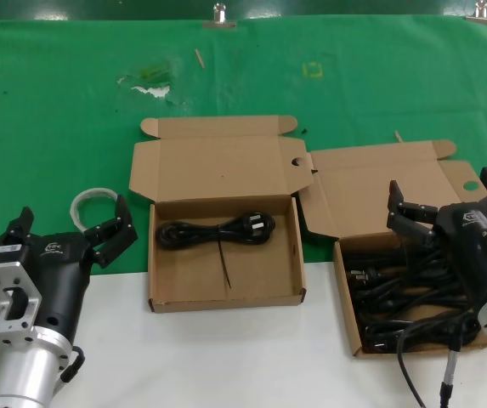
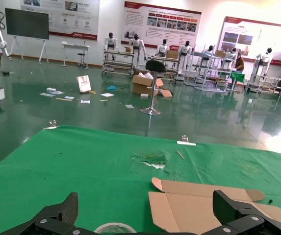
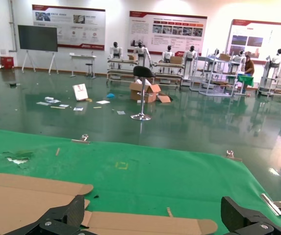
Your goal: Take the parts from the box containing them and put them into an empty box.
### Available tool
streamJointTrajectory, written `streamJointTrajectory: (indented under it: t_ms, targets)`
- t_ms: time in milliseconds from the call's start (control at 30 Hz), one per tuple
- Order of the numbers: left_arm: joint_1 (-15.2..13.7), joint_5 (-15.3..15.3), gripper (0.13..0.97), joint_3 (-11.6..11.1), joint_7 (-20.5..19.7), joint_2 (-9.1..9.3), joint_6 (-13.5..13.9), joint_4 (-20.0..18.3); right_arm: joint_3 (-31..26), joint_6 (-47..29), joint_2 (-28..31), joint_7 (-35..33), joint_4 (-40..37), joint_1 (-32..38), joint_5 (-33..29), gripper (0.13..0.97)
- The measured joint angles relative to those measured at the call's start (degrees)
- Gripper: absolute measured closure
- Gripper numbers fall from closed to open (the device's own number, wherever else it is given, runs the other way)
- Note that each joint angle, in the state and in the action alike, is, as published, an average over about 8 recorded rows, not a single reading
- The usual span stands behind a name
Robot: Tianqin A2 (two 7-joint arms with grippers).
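Two brown cartons lie open. The left carton [image 1: 167, 293] holds one coiled black power cord [image 1: 213, 231] near its back wall. The right carton [image 1: 346, 293] holds several black power cords [image 1: 396, 293] in a heap. My right gripper [image 1: 447, 200] is open and empty, just above the back part of the right carton. In the right wrist view the gripper [image 3: 155, 213] looks over that carton's lid flap [image 3: 145, 223]. My left gripper [image 1: 73, 223] is open and empty, left of the left carton. In the left wrist view the gripper [image 2: 147, 210] faces that carton's lid [image 2: 189, 208].
A clear ring of tubing [image 1: 90, 202] lies on the green cloth [image 1: 56, 102] right by my left gripper's fingers; it also shows in the left wrist view [image 2: 113, 228]. Both lids [image 1: 218, 166] stand open toward the back. The white table front [image 1: 226, 357] lies before the cartons.
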Motion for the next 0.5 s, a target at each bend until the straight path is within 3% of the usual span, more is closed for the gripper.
streamJointTrajectory:
  t_ms: [500]
  targets:
    - [0.00, 0.00, 0.132, 0.00, 0.00, 0.00, 0.00, 0.00, 0.00, 0.00, 0.00, 0.00, 0.00, 0.00, 0.00, 0.129]
